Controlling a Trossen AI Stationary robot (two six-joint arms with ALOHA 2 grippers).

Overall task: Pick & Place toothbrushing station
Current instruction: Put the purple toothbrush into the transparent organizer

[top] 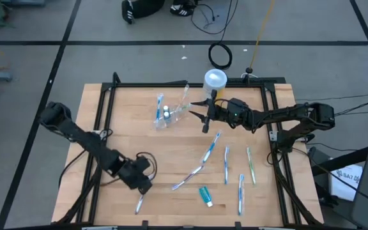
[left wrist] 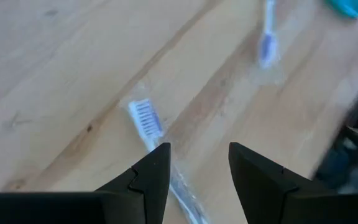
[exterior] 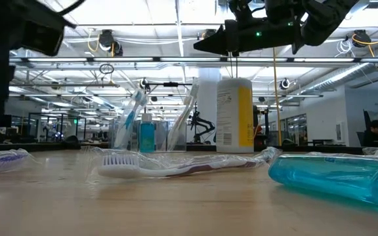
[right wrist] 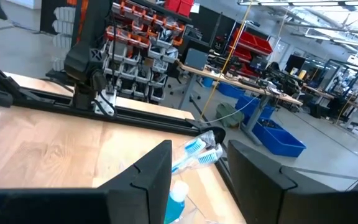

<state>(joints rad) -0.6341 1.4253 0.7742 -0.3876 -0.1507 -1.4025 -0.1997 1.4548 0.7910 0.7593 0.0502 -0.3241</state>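
Observation:
A clear cup (top: 166, 116) stands at the table's far middle with toothbrushes (top: 159, 106) and a teal tube upright in it. Loose toothbrushes (top: 210, 149) and a teal toothpaste tube (top: 205, 195) lie on the near right of the table. My left gripper (left wrist: 197, 163) is open, slanting down over a wrapped toothbrush (left wrist: 145, 121) that lies flat near the front edge (top: 139, 204). My right gripper (top: 200, 115) is open and level, raised just right of the cup; the brush heads (right wrist: 197, 151) show beyond its fingers. Neither gripper holds anything.
A yellow canister with a white lid (top: 214, 80) stands behind the cup at the far edge. A black frame (top: 171, 84) runs around the wooden table. Bare wood lies at the table's middle left (top: 126, 137).

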